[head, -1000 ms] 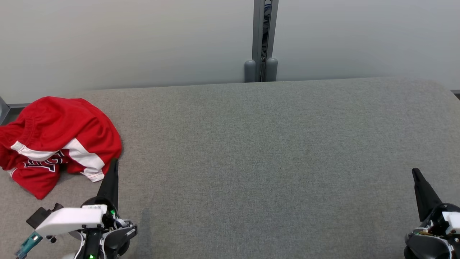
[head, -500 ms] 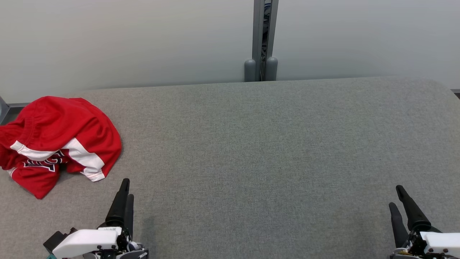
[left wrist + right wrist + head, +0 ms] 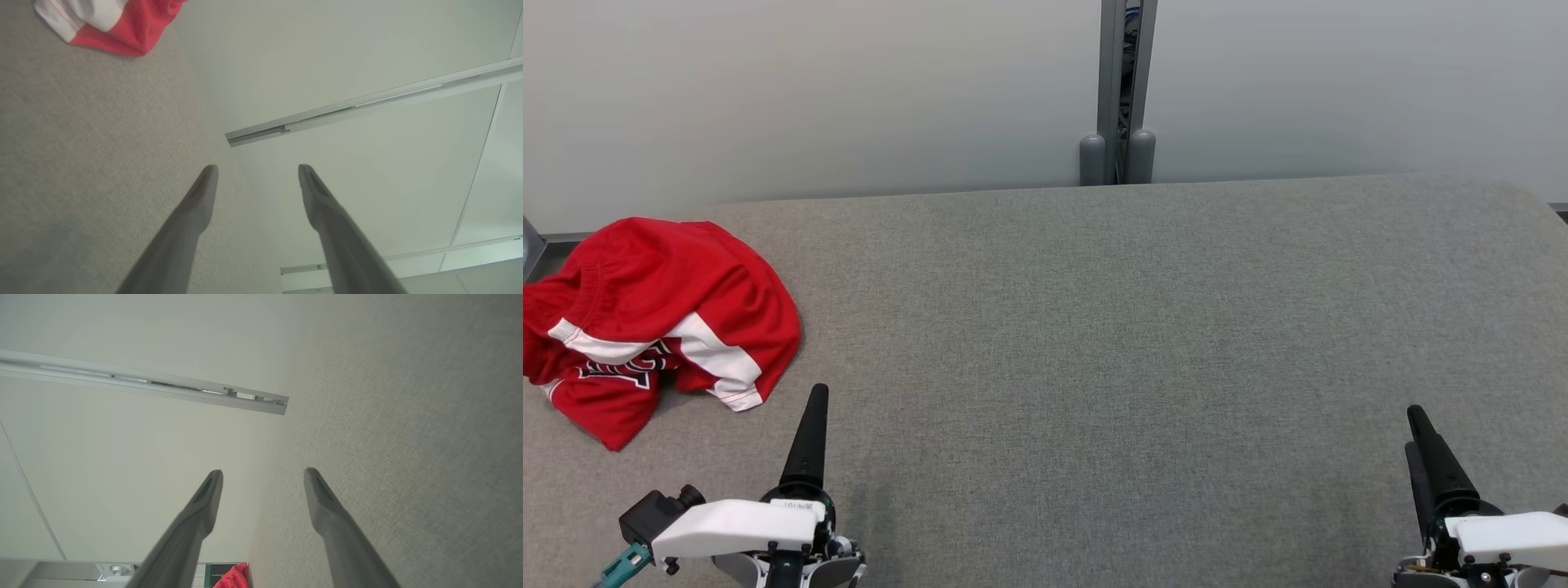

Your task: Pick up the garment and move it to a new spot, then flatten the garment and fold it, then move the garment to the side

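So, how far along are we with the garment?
Nothing looks done yet: the red garment lies crumpled near the left edge of the table, neither flattened nor folded. Nothing is in hand: the left gripper and right gripper are both open and empty, fingers clear of the cloth. Left to do: pick up, relocate, flatten, fold, set aside.

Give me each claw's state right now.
Left claw: open, holding nothing.
Right claw: open, holding nothing.
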Controlling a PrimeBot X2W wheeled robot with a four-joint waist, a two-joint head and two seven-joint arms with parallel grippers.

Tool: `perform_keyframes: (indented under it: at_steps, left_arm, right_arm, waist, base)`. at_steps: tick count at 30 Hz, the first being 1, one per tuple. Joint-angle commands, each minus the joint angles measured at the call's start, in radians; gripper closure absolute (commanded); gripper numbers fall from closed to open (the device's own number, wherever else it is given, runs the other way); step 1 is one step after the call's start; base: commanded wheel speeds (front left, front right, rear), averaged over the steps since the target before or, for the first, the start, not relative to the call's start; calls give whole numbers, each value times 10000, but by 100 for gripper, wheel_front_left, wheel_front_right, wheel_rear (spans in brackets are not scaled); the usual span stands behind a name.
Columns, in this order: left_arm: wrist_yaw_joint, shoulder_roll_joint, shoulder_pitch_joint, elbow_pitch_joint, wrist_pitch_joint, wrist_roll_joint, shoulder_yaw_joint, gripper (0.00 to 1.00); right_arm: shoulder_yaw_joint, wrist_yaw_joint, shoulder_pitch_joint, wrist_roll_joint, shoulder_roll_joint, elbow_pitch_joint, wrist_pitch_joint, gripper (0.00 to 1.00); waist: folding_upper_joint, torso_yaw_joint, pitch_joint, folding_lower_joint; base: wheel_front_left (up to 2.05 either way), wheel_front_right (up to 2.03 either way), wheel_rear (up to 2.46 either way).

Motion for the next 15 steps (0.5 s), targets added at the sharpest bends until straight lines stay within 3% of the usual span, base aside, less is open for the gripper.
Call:
perform_keyframes:
  at_steps: [1,15]
  left_arm:
    - [-57,24,-385,-264,-107,478,-4,0]
    - [-98,-33,-418,-884,-546,4218,243,0]
  right_arm:
    - [-40,37,-318,-553,-51,-101,-128,0]
    - [-82,53,-513,-3974,254,-446,-411,0]
  waist:
    - [0,8,2,0]
    - [0,29,43,0]
  base:
    - [0,0,0]
    - [0,0,0]
